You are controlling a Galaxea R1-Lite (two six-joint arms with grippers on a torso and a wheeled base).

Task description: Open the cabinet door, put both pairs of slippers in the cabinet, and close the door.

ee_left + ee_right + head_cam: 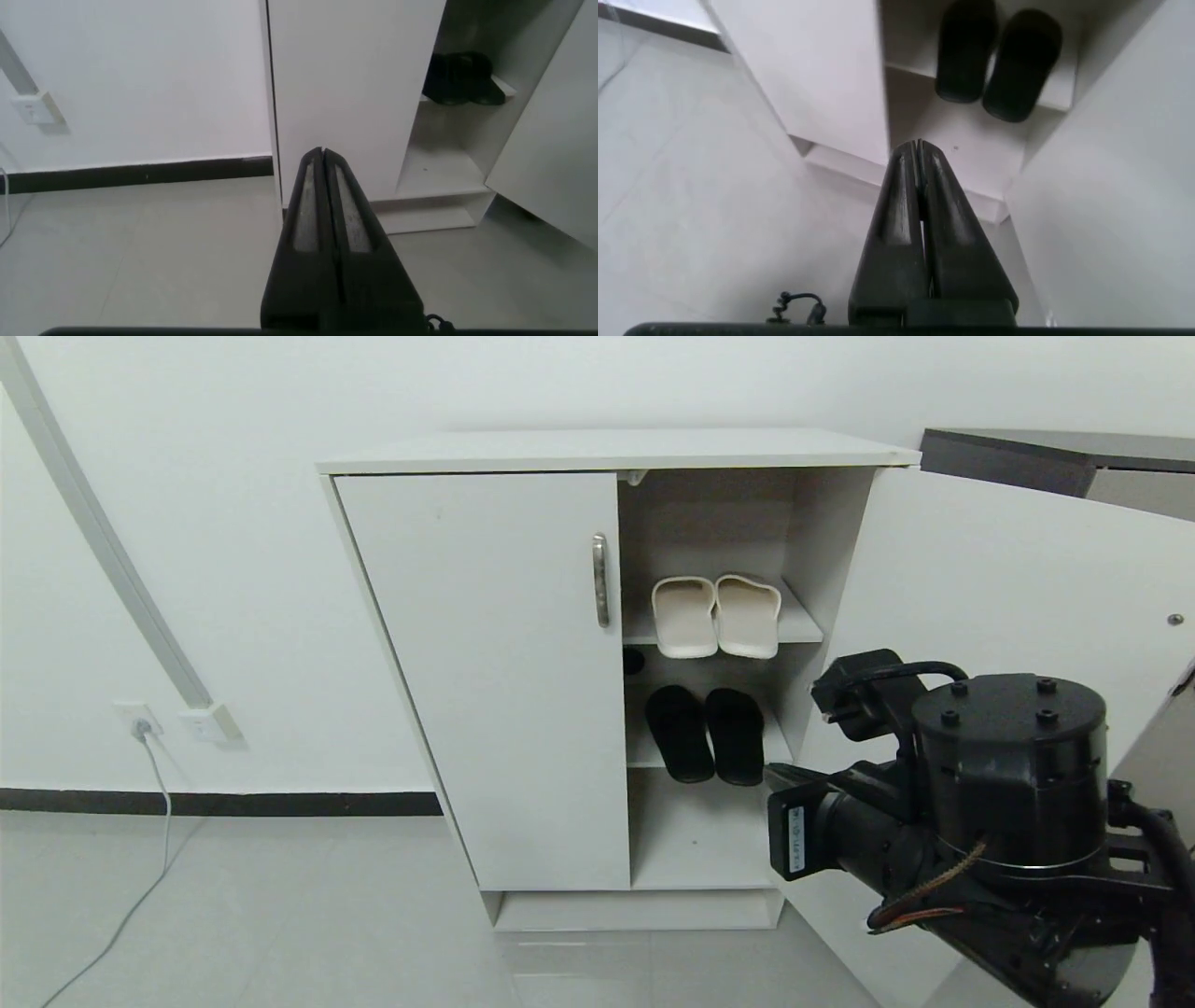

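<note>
1. The right gripper (921, 149) hangs above the grey tiled floor (233, 915) in front of the cabinet's open side, its black jaws pressed together with nothing between them.
2. The left gripper (322, 155) is low over the floor facing the cabinet's closed side, its jaws likewise closed on nothing.
3. The flat white right-hand door (990, 588) stands swung wide open beside the right arm.
4. The white wooden cabinet (607, 450) stands against the wall; its left-hand door (485, 672) with a vertical metal handle (600, 581) is closed.
5. Inside, the pair of black slippers (707, 733) lies side by side on the middle shelf.
6. The pair of cream slippers (716, 616) sits side by side on the upper shelf, toes overhanging its front edge.
</note>
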